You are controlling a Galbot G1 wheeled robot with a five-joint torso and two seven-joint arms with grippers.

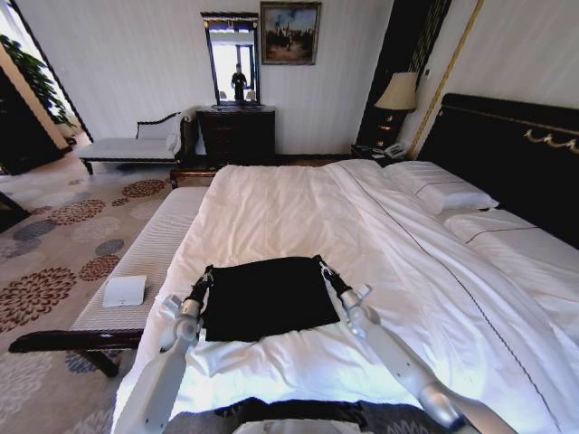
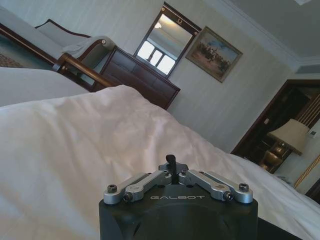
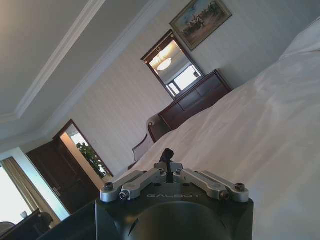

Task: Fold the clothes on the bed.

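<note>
The clothes are one black T-shirt (image 1: 267, 297) held up by its two far corners over the near part of the white bed (image 1: 280, 203). My left gripper (image 1: 207, 274) sits at the shirt's far left corner and my right gripper (image 1: 323, 266) at its far right corner. Both corners are held in the fingers. In the left wrist view the left gripper (image 2: 170, 161) has its fingers pressed together over the white duvet (image 2: 75, 150). The right gripper (image 3: 168, 154) looks the same in the right wrist view.
A pale striped bench (image 1: 154, 244) runs along the bed's left side with a white box (image 1: 124, 290) on it. Pillows (image 1: 439, 192) and a dark headboard (image 1: 516, 154) are on the right. A dresser with mirror (image 1: 235, 131) stands beyond the bed.
</note>
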